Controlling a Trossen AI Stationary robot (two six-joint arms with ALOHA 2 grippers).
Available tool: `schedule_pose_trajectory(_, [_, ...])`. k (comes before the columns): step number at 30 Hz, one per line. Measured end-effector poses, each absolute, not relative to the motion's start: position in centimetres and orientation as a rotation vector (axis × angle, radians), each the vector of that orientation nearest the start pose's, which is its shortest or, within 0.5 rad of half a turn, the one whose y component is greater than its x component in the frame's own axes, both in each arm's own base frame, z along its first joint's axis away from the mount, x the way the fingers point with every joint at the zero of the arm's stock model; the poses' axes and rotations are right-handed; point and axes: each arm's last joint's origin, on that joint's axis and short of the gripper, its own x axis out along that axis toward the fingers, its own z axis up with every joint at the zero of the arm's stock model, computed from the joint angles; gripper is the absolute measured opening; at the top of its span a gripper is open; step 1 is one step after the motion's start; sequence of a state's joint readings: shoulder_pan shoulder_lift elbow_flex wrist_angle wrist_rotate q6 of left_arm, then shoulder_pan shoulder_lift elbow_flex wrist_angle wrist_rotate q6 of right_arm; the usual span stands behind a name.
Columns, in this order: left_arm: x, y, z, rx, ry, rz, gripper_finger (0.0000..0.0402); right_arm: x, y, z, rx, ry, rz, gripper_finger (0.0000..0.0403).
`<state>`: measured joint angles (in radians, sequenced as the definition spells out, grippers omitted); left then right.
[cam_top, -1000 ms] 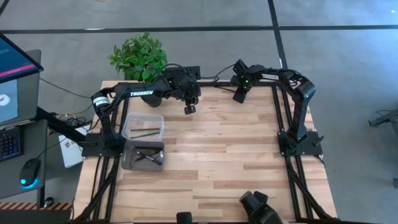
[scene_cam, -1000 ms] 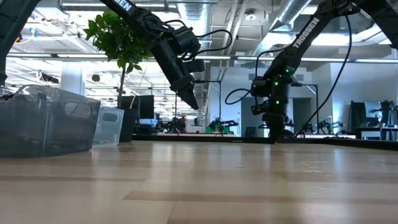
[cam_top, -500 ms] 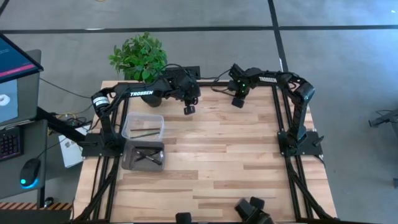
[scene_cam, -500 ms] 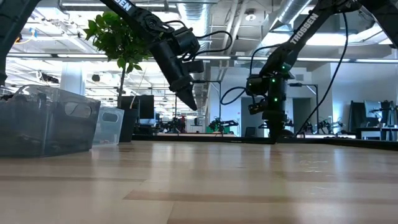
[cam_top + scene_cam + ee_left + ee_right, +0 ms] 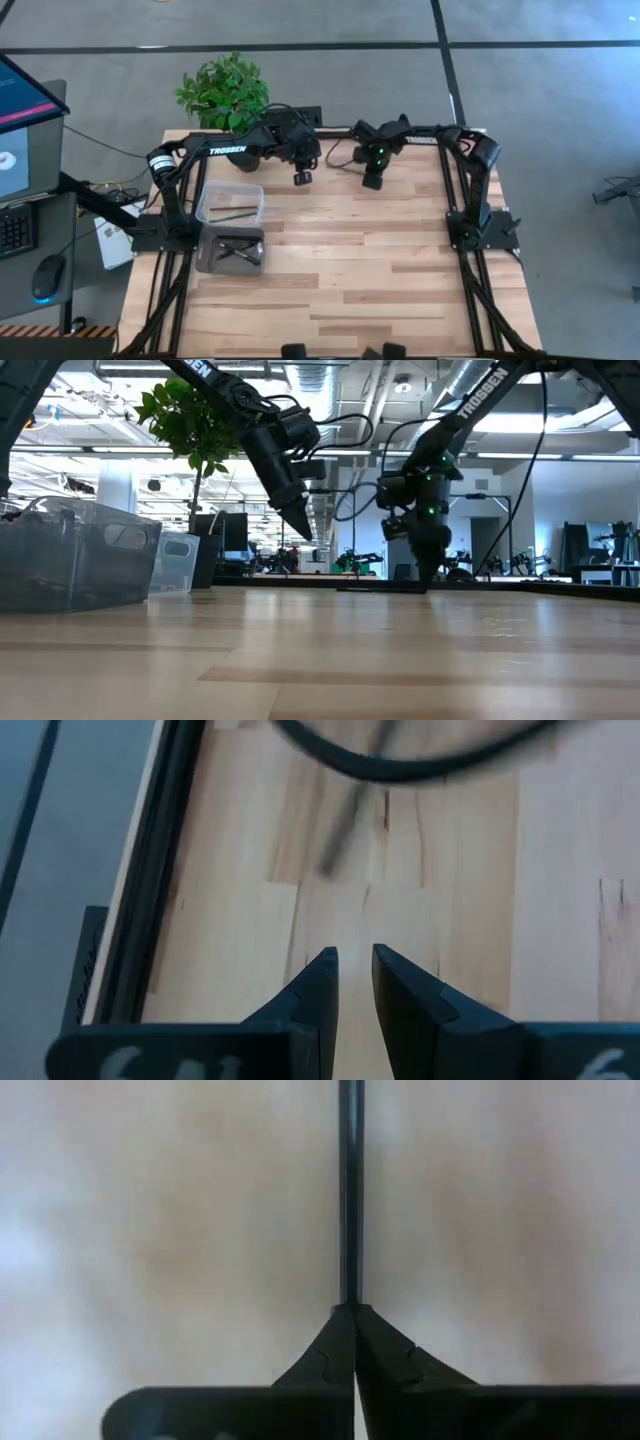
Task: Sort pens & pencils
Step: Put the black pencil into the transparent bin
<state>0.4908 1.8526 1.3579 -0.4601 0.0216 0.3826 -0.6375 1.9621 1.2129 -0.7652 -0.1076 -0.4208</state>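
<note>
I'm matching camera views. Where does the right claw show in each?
High view: right claw by the table's far edge.
Low view: claw right of centre, down at the tabletop.
Left wrist view: not in it.
Right wrist view: bottom centre, shut on a pen.
Shared landmark: wooden tabletop.

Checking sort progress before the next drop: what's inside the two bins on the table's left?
The clear bin holds two dark pens; the darker bin holds a few crossed dark sticks. Anything beneath them is hidden.

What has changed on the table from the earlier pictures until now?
The right gripper moved inward from the table's far edge, toward the middle, and shut on a thin dark pen. The left gripper and both bins stayed as before.
</note>
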Motion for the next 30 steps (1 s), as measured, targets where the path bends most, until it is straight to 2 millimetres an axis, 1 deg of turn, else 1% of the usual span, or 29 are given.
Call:
schedule_pose_trajectory(3, [34.5,18.3,21.2,0.081,1.023,0.217,0.0057,29.3,-18.4,12.8,0.242,1.427,-0.033,0.0018])
schedule_pose_trajectory(7, [34.0,17.6,20.1,-0.003,1.083,0.075,0.0057,31.0,-15.9,12.8,0.169,1.419,0.030,0.0019])
schedule_pose_trajectory(9, [34.4,17.4,18.9,-0.029,1.099,0.028,0.0057,31.9,-14.8,12.8,0.133,1.391,0.057,0.0019])
schedule_pose_trajectory(12, [34.8,17.3,17.0,-0.048,1.150,0.009,0.0057,33.2,-13.5,12.6,0.115,1.311,0.067,0.0017])
schedule_pose_trajectory(15, [35.1,17.4,15.3,-0.048,1.198,0.016,0.0057,33.7,-12.6,12.1,0.091,1.250,0.072,0.0018])
schedule_pose_trajectory(17, [35.0,17.4,14.8,-0.060,1.229,0.022,0.0057,33.6,-12.4,11.8,0.111,1.227,0.055,0.0020])
schedule_pose_trajectory(20, [35.1,17.4,14.6,-0.056,1.242,0.019,0.0057,33.4,-12.5,11.5,0.157,1.213,0.035,0.0019])
schedule_pose_trajectory(23, [35.2,17.5,14.7,-0.050,1.231,0.020,0.0057,33.2,-12.9,11.4,0.182,1.192,0.039,0.0016])
schedule_pose_trajectory(27, [35.2,17.5,14.8,-0.043,1.232,0.022,0.0057,33.2,-12.9,11.4,0.182,1.189,0.045,0.0019])
schedule_pose_trajectory(30, [35.3,17.8,15.1,0.006,1.250,0.087,0.0057,33.2,-12.9,11.4,0.180,1.191,0.044,0.0022])
